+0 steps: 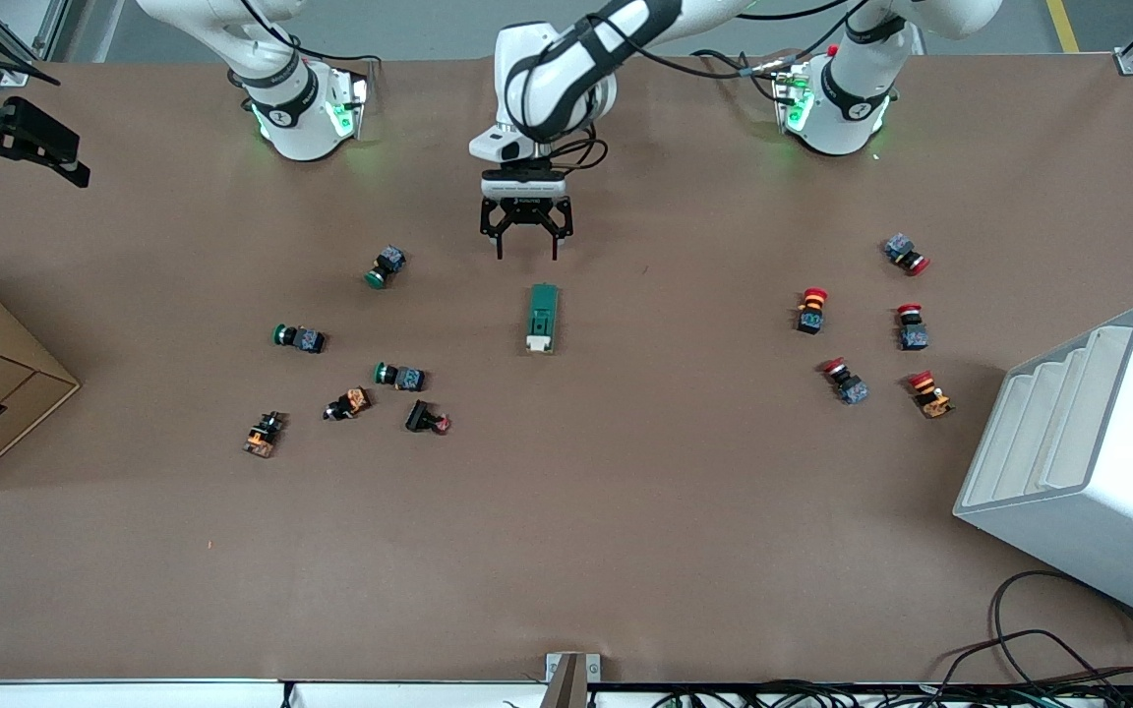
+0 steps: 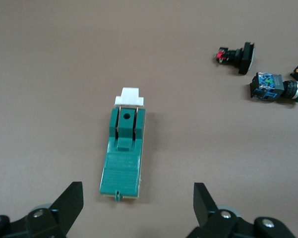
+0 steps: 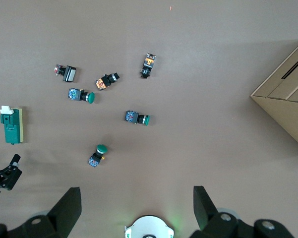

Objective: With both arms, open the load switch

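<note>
Load switch [image 1: 541,318] lies flat mid-table, white end toward front cam, btwn the green-capped buttons [image 1: 399,375] and red-capped ones [image 1: 810,309]. Prob light, rigid plastic, smooth; best pinched across its long sides, other arm on the white piece. Left gripper [image 1: 527,246] hovers just off its green end, fingers apart, empty. Right gripper [image 3: 134,208] waits high, fingers apart; it shows at the left edge in front view. Left wrist cam alone shows switch's slot + hole.

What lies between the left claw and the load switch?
Nothing: only bare table separates the open left claw from the load switch, clearest in the left wrist view. The right arm waits.
</note>
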